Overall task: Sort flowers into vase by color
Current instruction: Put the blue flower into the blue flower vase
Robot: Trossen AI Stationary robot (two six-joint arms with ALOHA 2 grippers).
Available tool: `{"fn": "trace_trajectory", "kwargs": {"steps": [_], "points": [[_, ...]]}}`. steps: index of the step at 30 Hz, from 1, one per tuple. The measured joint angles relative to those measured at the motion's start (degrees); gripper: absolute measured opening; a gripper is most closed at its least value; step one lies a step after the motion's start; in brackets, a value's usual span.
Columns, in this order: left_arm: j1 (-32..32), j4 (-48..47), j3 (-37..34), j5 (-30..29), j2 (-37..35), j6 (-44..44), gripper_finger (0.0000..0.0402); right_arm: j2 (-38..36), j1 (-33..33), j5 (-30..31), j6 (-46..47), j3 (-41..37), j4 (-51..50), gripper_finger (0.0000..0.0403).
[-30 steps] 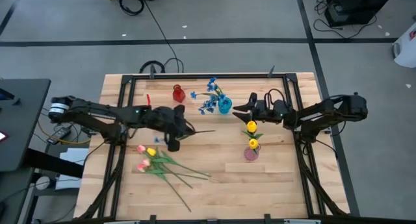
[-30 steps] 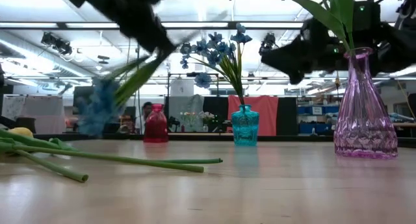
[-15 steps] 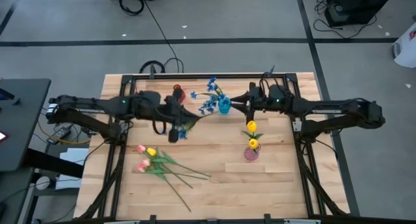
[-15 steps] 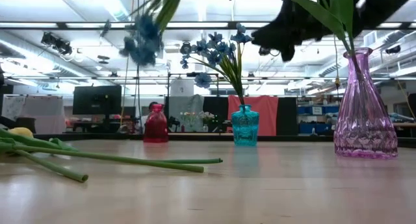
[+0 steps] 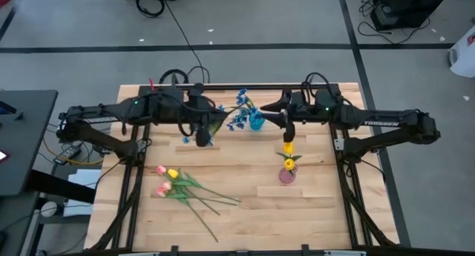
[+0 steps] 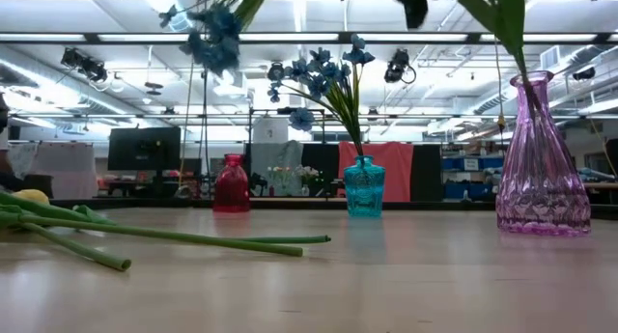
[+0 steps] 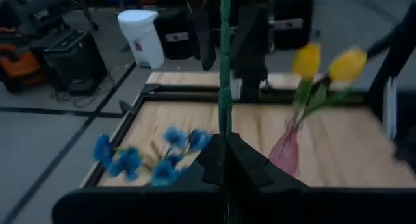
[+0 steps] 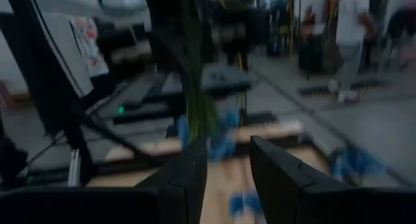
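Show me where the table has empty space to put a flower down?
The bare wooden table is free along the near edge, right of the loose pink and yellow tulips and below the pink glass vase. The far edge is crowded: the teal vase of blue flowers and both arms.

**Both arms reaching in at the far side, grippers facing each other**

L arm is stretching from the table's left edge twd centre-back, forearm near level. Left gripper (image 5: 204, 130) is sitting high off the table, fingers (image 7: 242, 160) pinching closed on a blue spray (image 5: 202, 139) by its stem, blossoms hanging below the wrist.

R arm is extending from the right edge twd centre, w/ elbow out by the right rail. Right gripper (image 5: 272, 116) is pointing left at the other one, raised above the table; its fingers (image 8: 188, 178) are standing apart w/ a gap between, nothing clamped.
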Motion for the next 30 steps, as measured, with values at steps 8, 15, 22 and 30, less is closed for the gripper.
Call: {"fn": "trace_trajectory", "kwargs": {"steps": [8, 15, 22, 30], "points": [[-0.2, 5.4, 0.0, 3.2, 3.8, -3.4, 0.0012, 7.7, 5.1, 3.2, -4.9, 6.1, 7.3, 0.0127], [-0.2, 8.3, 0.0, 5.2, 4.9, -4.2, 0.0012, 13.0, 7.2, 4.5, -6.9, 11.1, 7.3, 0.0127], [-0.2, 9.4, 0.0, 6.7, 4.9, -4.2, 0.0012, 14.1, 8.2, 6.1, -10.4, 12.6, 9.3, 0.0126], [-0.2, 9.6, 0.0, 6.7, 4.9, -3.2, 0.0017, 14.0, 9.2, 6.9, -10.5, 12.6, 11.1, 0.0036]]}}
